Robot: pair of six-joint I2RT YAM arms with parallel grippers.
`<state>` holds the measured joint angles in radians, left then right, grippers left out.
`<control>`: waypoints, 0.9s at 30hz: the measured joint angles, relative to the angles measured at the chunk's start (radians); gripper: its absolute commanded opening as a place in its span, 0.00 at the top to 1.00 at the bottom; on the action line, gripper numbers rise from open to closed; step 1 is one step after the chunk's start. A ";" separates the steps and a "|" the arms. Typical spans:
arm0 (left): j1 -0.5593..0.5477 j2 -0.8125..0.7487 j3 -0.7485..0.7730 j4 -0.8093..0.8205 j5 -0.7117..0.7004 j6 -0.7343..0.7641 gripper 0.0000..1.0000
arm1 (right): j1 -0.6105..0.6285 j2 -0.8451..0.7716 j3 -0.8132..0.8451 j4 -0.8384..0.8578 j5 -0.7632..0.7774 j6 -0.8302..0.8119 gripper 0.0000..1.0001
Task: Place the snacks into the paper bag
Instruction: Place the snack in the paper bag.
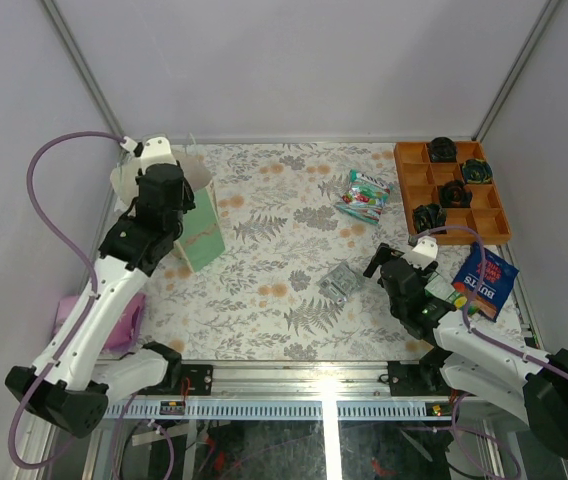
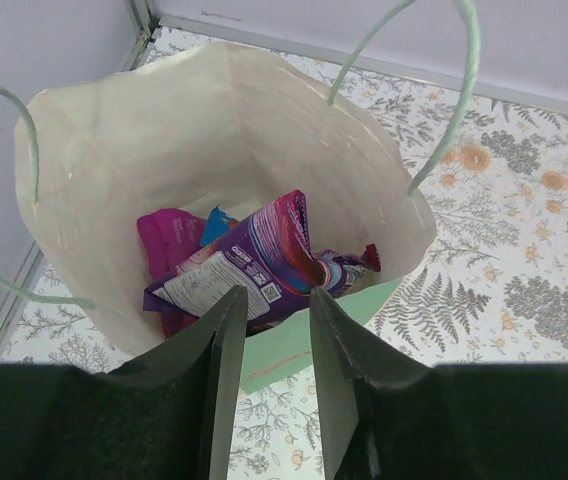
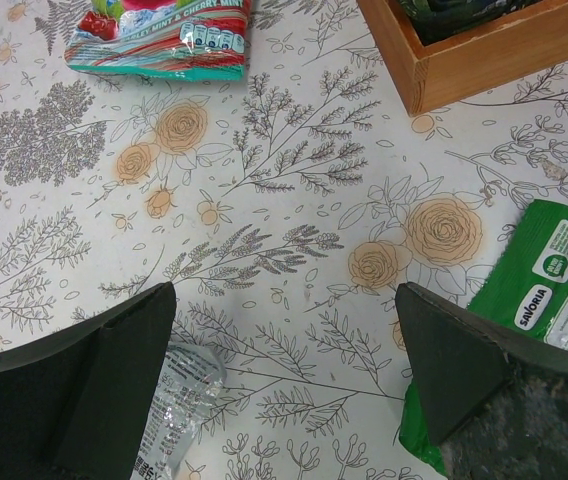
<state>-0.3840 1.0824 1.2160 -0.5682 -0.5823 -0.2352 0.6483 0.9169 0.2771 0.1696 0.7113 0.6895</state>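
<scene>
The right hand (image 3: 284,300), wide open and empty, hovers with the silver wrapper (image 3: 184,385) just beside one finger and the green packet (image 3: 549,285) beside the other.

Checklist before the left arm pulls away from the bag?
1. Left gripper over paper bag mouth: ok.
2. Left jaws parted, nothing between them: ok.
3. Purple packet in bag, free of the gripper: ok.
4. Bag upright: ok.
5. Right gripper open, empty: ok.
6. All snacks bagged: not ok; silver wrapper, blue crisp bag, sweets bag on table.
</scene>
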 measured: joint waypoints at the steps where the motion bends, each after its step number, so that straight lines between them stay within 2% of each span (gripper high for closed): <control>1: 0.000 -0.006 0.002 -0.001 0.002 -0.005 0.66 | 0.000 0.000 0.000 0.000 -0.001 0.000 0.01; 10: -0.025 -0.072 0.061 -0.006 0.169 -0.095 0.60 | 0.000 0.000 0.000 0.000 -0.006 0.000 0.01; 14: -0.145 -0.075 0.054 0.005 0.191 -0.130 0.57 | 0.000 0.000 0.000 0.000 -0.006 0.000 0.01; 20: -0.360 -0.030 -0.037 0.068 0.171 -0.170 0.45 | 0.000 -0.002 0.000 -0.001 -0.005 0.000 0.01; 25: -0.458 0.048 -0.171 0.177 0.184 -0.209 0.35 | 0.000 -0.022 0.000 -0.001 -0.002 0.001 0.01; 27: -0.471 0.077 -0.229 0.229 0.211 -0.228 0.33 | 0.000 -0.029 0.000 -0.001 0.003 0.001 0.01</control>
<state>-0.8547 1.1595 0.9867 -0.3389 -0.3717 -0.4633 0.6483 0.8879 0.2771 0.1688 0.7143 0.6903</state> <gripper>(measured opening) 0.640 0.993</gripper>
